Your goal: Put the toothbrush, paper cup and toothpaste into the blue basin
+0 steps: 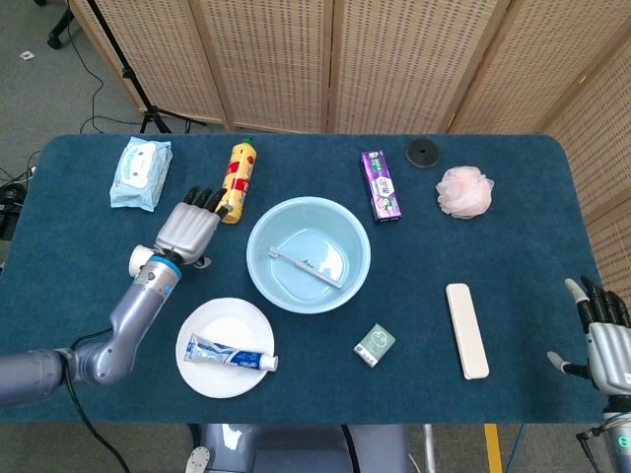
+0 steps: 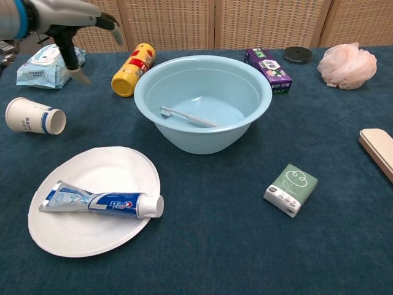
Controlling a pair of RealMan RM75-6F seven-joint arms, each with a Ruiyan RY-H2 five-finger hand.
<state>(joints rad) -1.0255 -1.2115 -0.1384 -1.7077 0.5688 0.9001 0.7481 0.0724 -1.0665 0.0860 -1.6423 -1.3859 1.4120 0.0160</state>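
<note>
The white toothbrush (image 1: pixel 307 267) (image 2: pixel 188 117) lies inside the light blue basin (image 1: pixel 264 272) (image 2: pixel 245 126) at mid-table. A paper cup (image 1: pixel 140 262) (image 2: pixel 32 116) lies on its side left of the basin, partly hidden in the head view. My left hand (image 1: pixel 189 229) (image 2: pixel 72 23) hovers open just above and right of the cup, holding nothing. The toothpaste tube (image 1: pixel 235 354) (image 2: pixel 101 201) rests on a white paper plate (image 1: pixel 212 379) (image 2: pixel 73 235) near the front edge. My right hand (image 1: pixel 603 340) is open at the table's front right corner.
A yellow bottle (image 1: pixel 235 181) (image 2: pixel 133 69) and a wipes pack (image 1: pixel 140 172) (image 2: pixel 43 64) lie at the back left. A purple box (image 1: pixel 380 185), black disc (image 1: pixel 423 153) and pink puff (image 1: pixel 464 191) sit at the back right. A green packet (image 1: pixel 375 345) and white case (image 1: pixel 466 329) lie front right.
</note>
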